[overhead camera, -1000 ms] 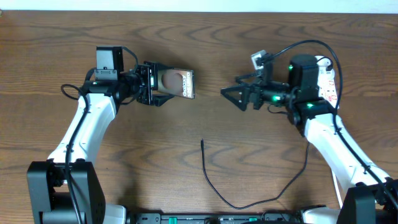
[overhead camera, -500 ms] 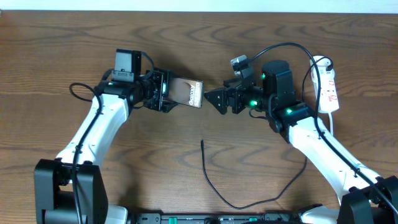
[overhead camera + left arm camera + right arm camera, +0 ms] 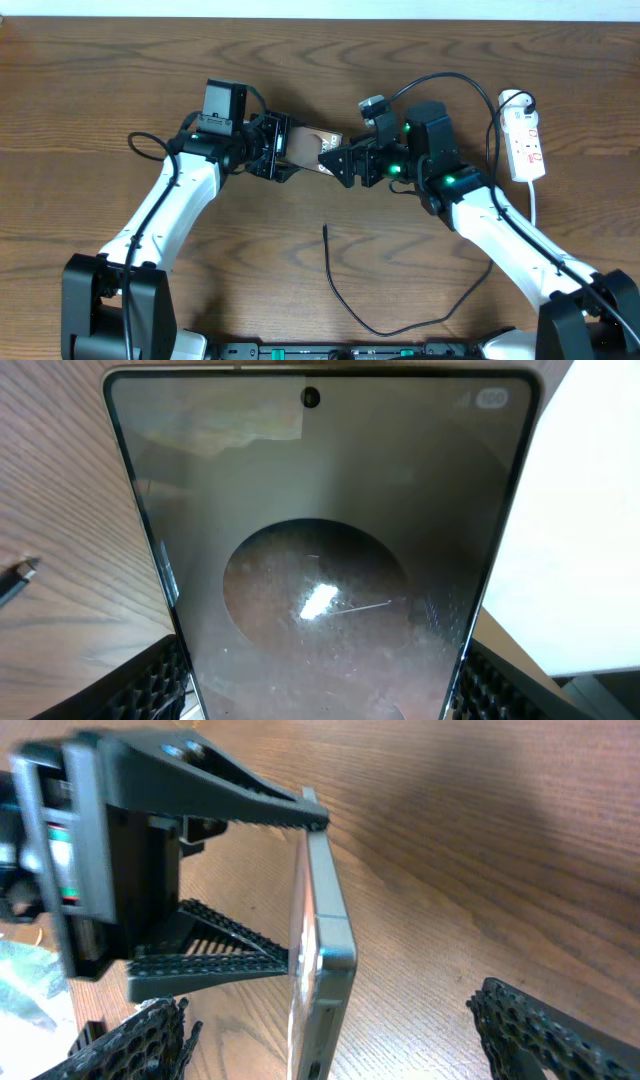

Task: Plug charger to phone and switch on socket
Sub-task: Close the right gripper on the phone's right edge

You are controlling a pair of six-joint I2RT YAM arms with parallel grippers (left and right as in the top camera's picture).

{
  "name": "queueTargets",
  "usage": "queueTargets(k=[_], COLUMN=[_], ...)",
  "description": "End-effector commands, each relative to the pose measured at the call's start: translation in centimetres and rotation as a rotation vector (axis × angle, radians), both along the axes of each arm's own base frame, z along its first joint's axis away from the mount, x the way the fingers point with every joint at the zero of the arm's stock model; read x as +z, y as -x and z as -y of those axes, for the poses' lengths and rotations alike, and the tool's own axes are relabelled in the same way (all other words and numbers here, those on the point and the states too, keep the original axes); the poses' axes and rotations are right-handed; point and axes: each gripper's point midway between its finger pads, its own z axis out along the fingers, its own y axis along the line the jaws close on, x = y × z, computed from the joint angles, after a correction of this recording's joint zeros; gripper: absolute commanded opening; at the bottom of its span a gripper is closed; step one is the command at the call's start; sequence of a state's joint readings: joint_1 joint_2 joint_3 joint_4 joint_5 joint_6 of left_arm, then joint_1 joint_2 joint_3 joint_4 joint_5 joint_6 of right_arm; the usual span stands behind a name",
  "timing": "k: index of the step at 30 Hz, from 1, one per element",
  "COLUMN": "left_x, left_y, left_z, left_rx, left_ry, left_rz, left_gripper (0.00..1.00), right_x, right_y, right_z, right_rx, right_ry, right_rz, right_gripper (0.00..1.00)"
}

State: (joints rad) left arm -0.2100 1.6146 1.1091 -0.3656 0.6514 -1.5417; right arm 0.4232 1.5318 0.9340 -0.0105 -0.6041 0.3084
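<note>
My left gripper (image 3: 285, 152) is shut on the phone (image 3: 308, 148), a dark slab with a brownish oval, and holds it above the table near the middle. In the left wrist view the phone (image 3: 320, 550) fills the frame between the fingers. My right gripper (image 3: 335, 160) is open, its fingers on either side of the phone's free end. In the right wrist view the phone's edge (image 3: 325, 950) stands between the open fingers. The charger cable (image 3: 345, 300) lies loose on the table, its plug tip (image 3: 326, 229) below the grippers. The white socket strip (image 3: 525, 145) lies at the right.
The socket's thick white cord (image 3: 532, 205) runs down from the strip at the right. The brown wooden table (image 3: 100, 80) stretches around both arms. A pale wall edge (image 3: 320, 8) runs along the back.
Both arms have moved toward the middle. The left gripper carried the phone to the right, and the open right gripper came left until its fingers straddle the phone's end.
</note>
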Motion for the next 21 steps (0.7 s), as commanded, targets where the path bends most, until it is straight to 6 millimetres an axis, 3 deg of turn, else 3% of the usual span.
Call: queueTargets(k=[1,8,21], left_x=[1.9,2.1,2.7], left_y=[-0.2,0.3,0.5], left_z=[0.8,1.7,2.8], left_rx=[-0.002,-0.003,-0.018], left_ry=[0.037,0.071,0.107], left_rz=[0.030,-0.005,-0.008], left_gripper=[0.07,0.07,0.07], right_x=[0.2,0.6,0.5], right_y=[-0.5,-1.1,-0.8], right_z=[-0.4,-0.5,-1.2], right_rx=[-0.024,-0.067,-0.070], right_ry=[-0.007,-0.030,-0.024], right_rz=[-0.009,-0.016,-0.021], right_gripper=[0.89,0.78,0.73])
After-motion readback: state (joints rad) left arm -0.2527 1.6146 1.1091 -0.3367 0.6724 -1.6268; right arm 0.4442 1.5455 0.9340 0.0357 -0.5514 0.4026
